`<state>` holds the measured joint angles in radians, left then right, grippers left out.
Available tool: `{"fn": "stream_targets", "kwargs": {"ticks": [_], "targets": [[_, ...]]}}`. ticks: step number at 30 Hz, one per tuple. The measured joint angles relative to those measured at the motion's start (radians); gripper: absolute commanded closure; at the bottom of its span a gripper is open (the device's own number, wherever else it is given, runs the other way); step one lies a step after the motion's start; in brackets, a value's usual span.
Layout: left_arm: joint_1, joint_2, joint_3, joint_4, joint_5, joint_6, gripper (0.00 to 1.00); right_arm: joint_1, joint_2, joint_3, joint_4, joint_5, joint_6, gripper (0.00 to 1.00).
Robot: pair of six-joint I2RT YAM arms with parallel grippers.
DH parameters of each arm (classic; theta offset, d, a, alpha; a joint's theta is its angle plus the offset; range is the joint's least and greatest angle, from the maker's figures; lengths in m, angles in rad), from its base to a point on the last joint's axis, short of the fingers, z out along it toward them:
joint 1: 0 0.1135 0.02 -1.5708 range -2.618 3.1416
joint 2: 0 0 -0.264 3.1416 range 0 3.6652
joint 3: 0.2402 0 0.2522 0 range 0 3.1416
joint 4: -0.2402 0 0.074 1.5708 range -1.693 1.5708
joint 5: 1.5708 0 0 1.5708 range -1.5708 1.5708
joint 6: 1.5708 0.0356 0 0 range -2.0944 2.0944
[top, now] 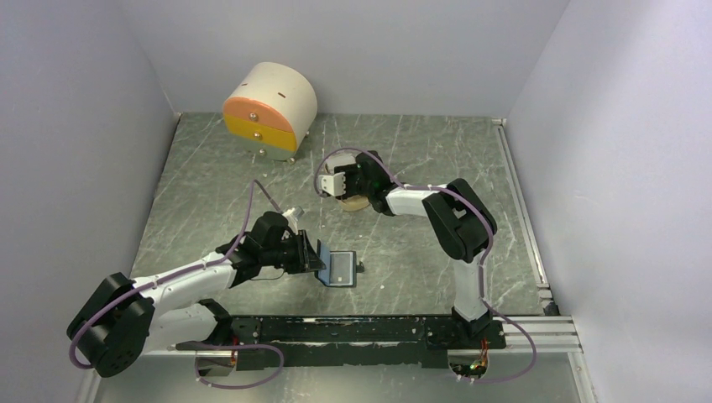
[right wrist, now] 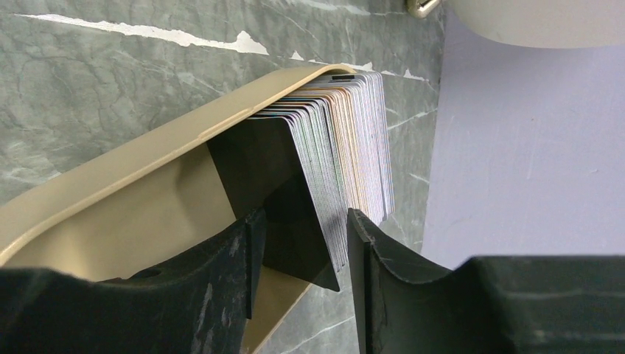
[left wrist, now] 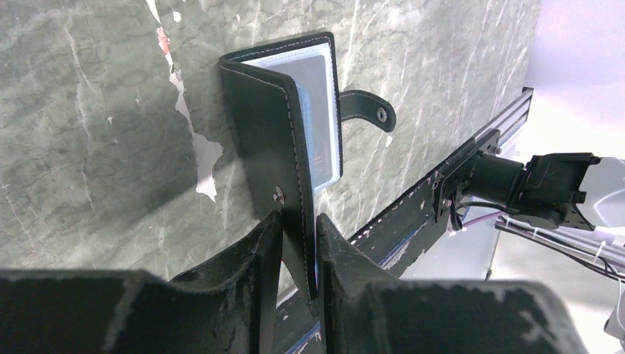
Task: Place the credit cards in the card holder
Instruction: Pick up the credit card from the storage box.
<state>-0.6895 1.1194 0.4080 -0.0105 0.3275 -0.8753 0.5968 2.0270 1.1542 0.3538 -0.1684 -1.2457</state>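
The card holder (top: 340, 269) is a black folding wallet standing open on the table, its blue inner face showing. My left gripper (top: 312, 256) is shut on the lower edge of its black cover (left wrist: 265, 125), and the snap tab (left wrist: 368, 110) sticks out to the right. The credit cards (right wrist: 332, 147) stand as a fanned stack in the tan tray (right wrist: 147, 162), a black card at the front. My right gripper (right wrist: 301, 243) is open and straddles the stack's lower corner. In the top view it (top: 336, 183) is over the tray (top: 359, 203).
A round cream drawer unit (top: 269, 109) with orange and yellow fronts stands at the back left. A black rail (top: 369, 332) runs along the near edge, and grey walls close in the left, back and right sides.
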Motion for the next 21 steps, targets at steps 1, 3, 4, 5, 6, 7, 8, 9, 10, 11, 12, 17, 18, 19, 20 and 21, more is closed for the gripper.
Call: {"fn": "stream_targets", "kwargs": {"ticks": [1,3,4,5,6,7,8,9,10,11,12,17,18,19,20,21], "targets": [[0.000,0.000,0.000,0.000,0.000,0.000,0.72,0.000,-0.001,0.000,-0.001,0.000,0.003,0.54],[0.000,0.000,0.000,0.000,0.000,0.000,0.72,0.000,-0.004,0.000,-0.002,0.000,0.008,0.55],[0.000,0.000,0.000,0.000,0.000,0.000,0.72,0.000,-0.005,0.002,-0.004,-0.001,0.011,0.55],[0.000,0.000,0.000,0.000,0.000,0.000,0.72,0.000,-0.007,0.005,-0.005,-0.001,0.014,0.56],[0.000,0.000,0.000,0.000,0.000,0.000,0.72,0.000,-0.009,0.007,-0.007,-0.001,0.015,0.56],[0.000,0.000,0.000,0.000,0.001,0.001,0.72,0.000,-0.011,0.009,-0.008,-0.001,0.017,0.56],[0.000,0.000,0.000,0.000,0.001,0.000,0.72,0.000,-0.012,0.010,-0.008,-0.001,0.019,0.56],[0.000,0.000,0.000,0.000,0.002,0.000,0.72,-0.001,-0.014,0.012,-0.010,-0.001,0.020,0.57],[0.000,0.000,0.000,0.000,0.002,0.000,0.72,-0.001,-0.016,0.013,-0.011,-0.001,0.021,0.57],[0.000,0.000,0.000,0.000,0.002,0.000,0.72,-0.001,-0.016,0.015,-0.015,-0.002,0.021,0.58],[0.000,0.000,0.000,0.000,0.002,0.000,0.72,-0.002,-0.017,0.017,-0.019,-0.002,0.022,0.59],[0.000,-0.001,0.000,0.000,0.002,0.000,0.72,-0.003,-0.019,0.024,-0.037,-0.006,0.019,0.70],[0.000,-0.001,-0.001,0.000,0.002,0.000,0.72,-0.004,-0.020,0.026,-0.044,-0.008,0.018,0.72],[0.000,-0.001,-0.002,0.000,0.002,0.000,0.72,-0.005,-0.021,0.028,-0.050,-0.010,0.016,0.73],[0.000,-0.001,-0.003,0.000,0.002,0.000,0.72,-0.007,-0.023,0.030,-0.061,-0.014,0.015,0.74],[0.000,-0.001,-0.003,0.000,0.002,0.000,0.72,-0.007,-0.024,0.030,-0.066,-0.018,0.013,0.75]]}}
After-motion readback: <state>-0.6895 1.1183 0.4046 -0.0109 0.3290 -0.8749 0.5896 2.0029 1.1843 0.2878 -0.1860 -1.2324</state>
